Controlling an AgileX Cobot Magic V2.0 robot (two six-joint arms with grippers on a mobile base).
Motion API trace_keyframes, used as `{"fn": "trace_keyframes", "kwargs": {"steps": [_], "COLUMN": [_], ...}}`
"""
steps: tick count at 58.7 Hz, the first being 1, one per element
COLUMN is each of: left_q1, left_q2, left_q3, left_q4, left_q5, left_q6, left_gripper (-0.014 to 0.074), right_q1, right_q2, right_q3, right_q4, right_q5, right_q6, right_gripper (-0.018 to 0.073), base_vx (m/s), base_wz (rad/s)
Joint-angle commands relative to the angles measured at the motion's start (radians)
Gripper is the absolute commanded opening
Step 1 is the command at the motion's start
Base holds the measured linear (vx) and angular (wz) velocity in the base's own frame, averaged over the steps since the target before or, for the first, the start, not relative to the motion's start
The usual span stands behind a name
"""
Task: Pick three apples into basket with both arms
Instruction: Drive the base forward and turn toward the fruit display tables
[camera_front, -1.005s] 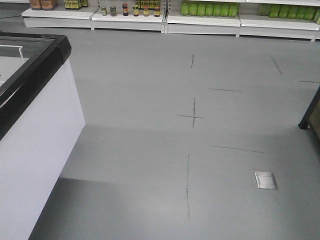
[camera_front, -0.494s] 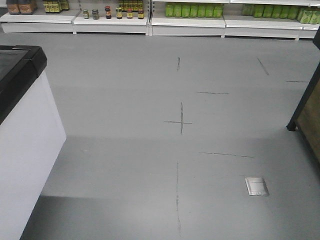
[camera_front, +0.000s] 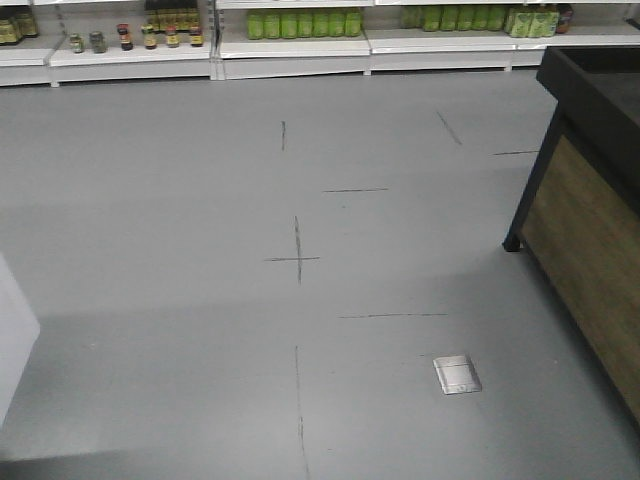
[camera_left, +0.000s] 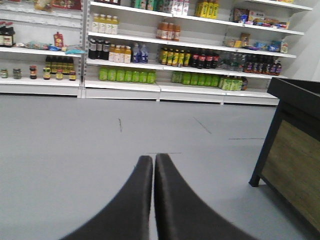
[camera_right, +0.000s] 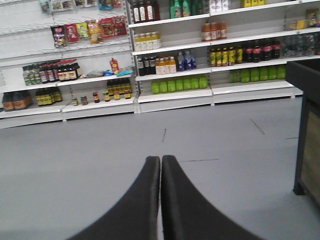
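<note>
Across all views, no apples and no basket are seen; their location cannot be stated. Both the left end effector (camera_left: 153, 160) and the right end effector (camera_right: 160, 159) are held together tip to tip, empty, smooth, black and curved. A matte grey floor (camera_front: 180, 200) with thin marked lines is faced. It is judged that the dark, wood-panelled stand (camera_front: 590, 230) should be approached squarely before any arm is extended.
</note>
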Motion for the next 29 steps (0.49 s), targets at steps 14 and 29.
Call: {"fn": "trace_keyframes", "kwargs": {"steps": [14, 29], "left_q1": [-0.006, -0.006], "left_q2": [-0.013, -0.013], "left_q3": [-0.025, -0.025], "left_q4": [-0.003, -0.003], "left_q5": [-0.070, -0.070], "left_q6": [-0.006, -0.006], "left_gripper": [-0.0006, -0.0006], "right_q1": [-0.005, -0.005], "right_q2": [-0.012, -0.012], "right_q3": [0.014, 0.014], "right_q4": [-0.006, -0.006], "right_q5": [-0.075, -0.075], "right_q6": [-0.005, -0.005], "right_gripper": [-0.0008, -0.0008], "base_vx": [0.19, 0.21], "base_wz": [-0.43, -0.50]}}
